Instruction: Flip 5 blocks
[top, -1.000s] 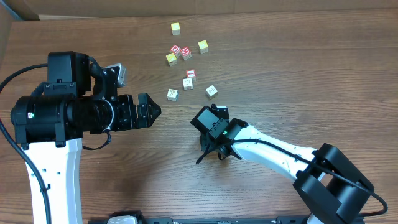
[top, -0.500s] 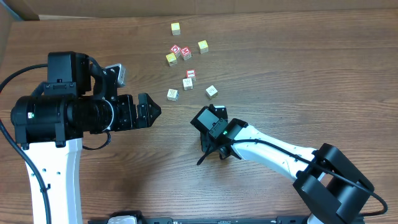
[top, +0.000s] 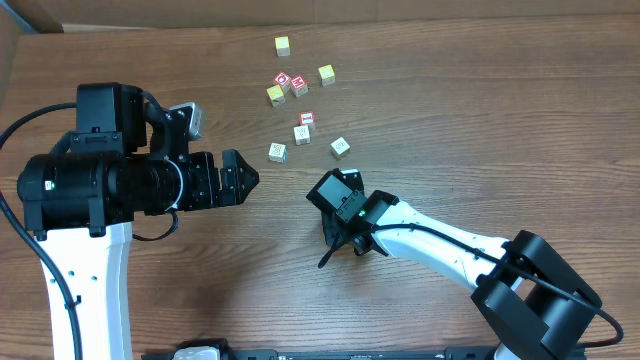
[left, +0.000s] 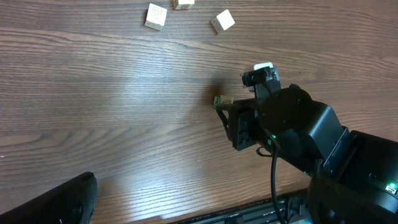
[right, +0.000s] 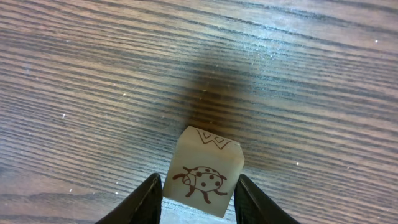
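Since the ladybug block (right: 204, 175) is clamped between the two fingers (right: 147, 200) of the right gripper (right: 199, 198), with the jaws drawn in narrow around its sides, the step in hand is judged to be the flip of this one cube, mid-carry. A "W" face is turned away from the pincer and the ladybug face is shown to the wrist camera. A dark shadow is cast on the table (right: 74, 74) just past the fingertips, so the cube is probably held a bit off the wood, though contact can't be ruled out from here. The other pale blocks (top: 301, 133) are seen well ahead of the pincer, up the table past its fingertips. The left gripper (top: 243, 172) is parked wide open, well off to one side, nothing in it. Next up, a wrist roll is called for so a different face gets put down, then a gentle release.
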